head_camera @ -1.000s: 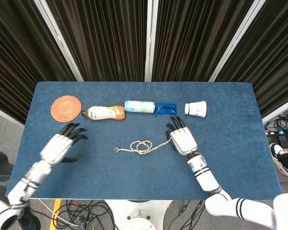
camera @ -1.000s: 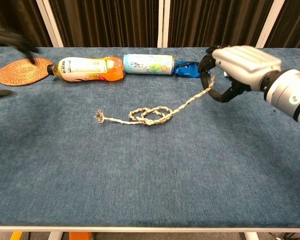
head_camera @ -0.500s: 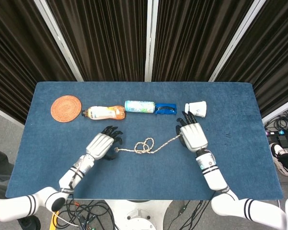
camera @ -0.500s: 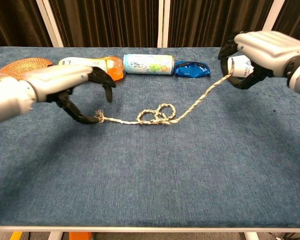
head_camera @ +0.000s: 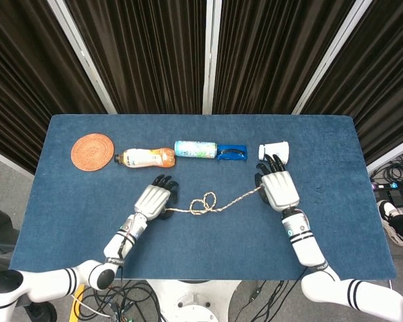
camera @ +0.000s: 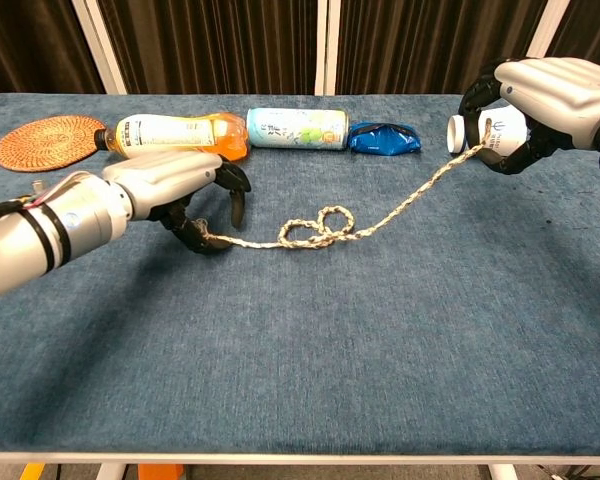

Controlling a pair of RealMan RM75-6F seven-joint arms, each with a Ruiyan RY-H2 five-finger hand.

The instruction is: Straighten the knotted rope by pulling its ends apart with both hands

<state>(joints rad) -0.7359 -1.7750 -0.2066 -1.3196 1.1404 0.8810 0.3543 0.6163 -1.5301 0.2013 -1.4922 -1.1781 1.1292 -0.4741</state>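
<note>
The tan twisted rope (head_camera: 225, 201) lies across the middle of the blue table (head_camera: 336, 221), with a loose double-loop knot (head_camera: 201, 203) near its centre. In the chest view the knot (camera: 316, 228) rests on the cloth. My left hand (head_camera: 154, 200) sits at the rope's left end, and its fingers are still open. My right hand (head_camera: 279, 188) grips the right end and holds it raised, so the rope (camera: 410, 200) climbs from the knot up to this hand (camera: 545, 95).
Along the far side lie a woven coaster (head_camera: 93, 152), an orange drink bottle (head_camera: 146, 157), a can (head_camera: 195, 149), a blue packet (head_camera: 232, 152) and a toppled paper cup (head_camera: 275, 147). The cup (camera: 492, 128) is just behind my right hand.
My left hand came in from the far left and reached the rope's left end. My right hand carried the right end rightward and up, stretching the rope; the knot's loops drew smaller.
</note>
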